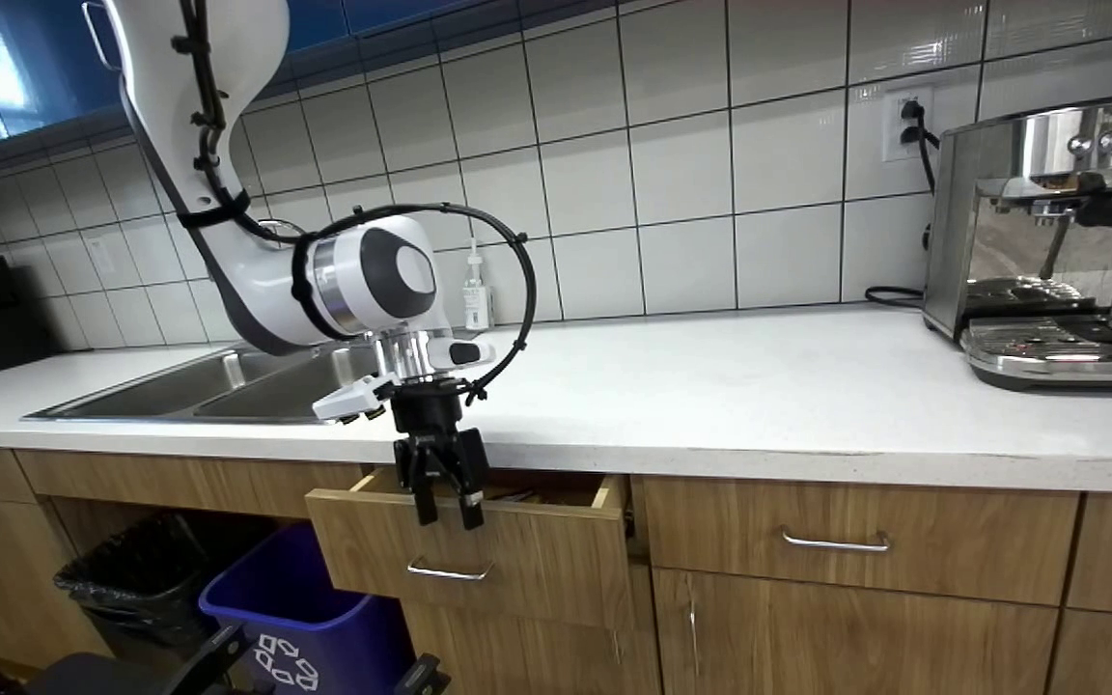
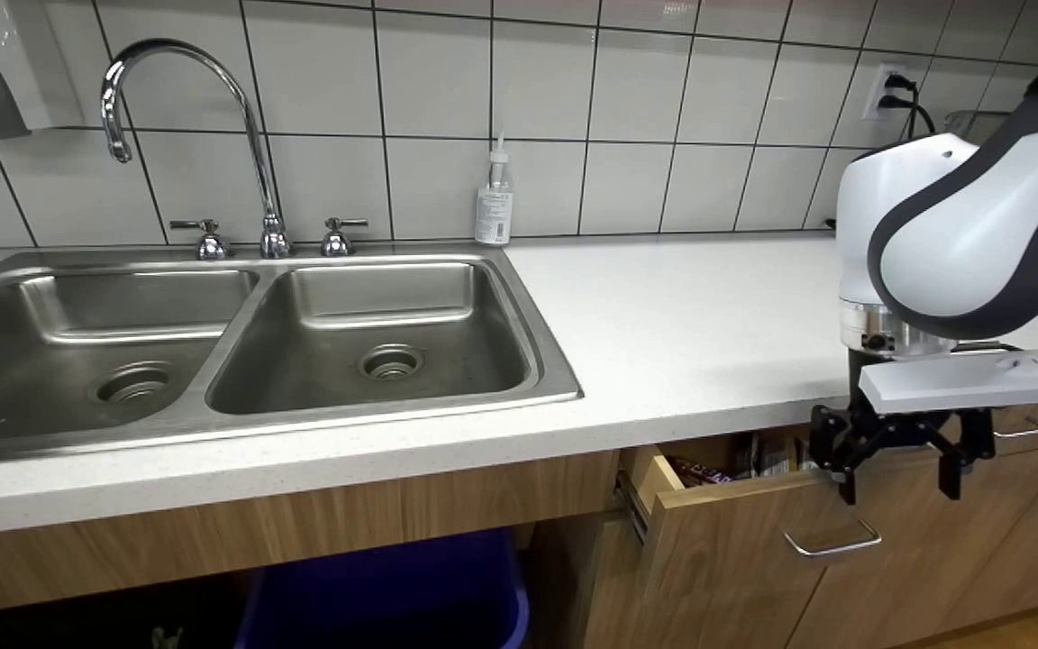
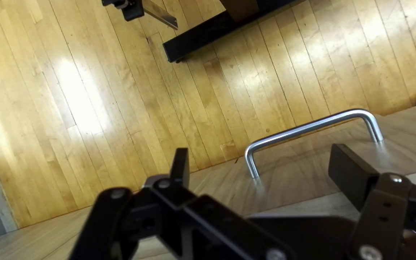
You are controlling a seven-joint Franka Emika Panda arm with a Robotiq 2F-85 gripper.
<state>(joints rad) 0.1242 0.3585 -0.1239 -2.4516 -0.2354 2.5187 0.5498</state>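
A: In an exterior view, your gripper point(image 1: 450, 514) hangs a little left of the lower middle, at the drawer point(image 1: 546, 569), which stands partly pulled out under the edge of your countertop point(image 1: 759, 386).

B: Yes, and you have the gripper's fingers spread apart, with free space between them. In your wrist view, the metal handle point(image 3: 305, 126) lies right of the centre, beyond the fingertips; in both exterior views it is lower than they are, on the drawer's front. Whether a fingertip touches the wood there, I cannot tell you.

A: The countertop itself is white, and you see it run across the whole frame, before a wall of pale tiles point(image 1: 681, 164). At the right edge you have a coffee machine point(image 1: 1039, 251); at the lower left, a blue bin point(image 1: 324, 647) beside a bin with a black bag point(image 1: 146, 579).

B: Your steel sink point(image 2: 555, 379) fills the left half of an exterior view, let into the countertop, and a clear bottle point(image 2: 494, 216) stands just at its back right corner, near the tiles.

A: Your wrist view shows also the floor point(image 3: 121, 90): wooden boards with bright reflections, above and left.
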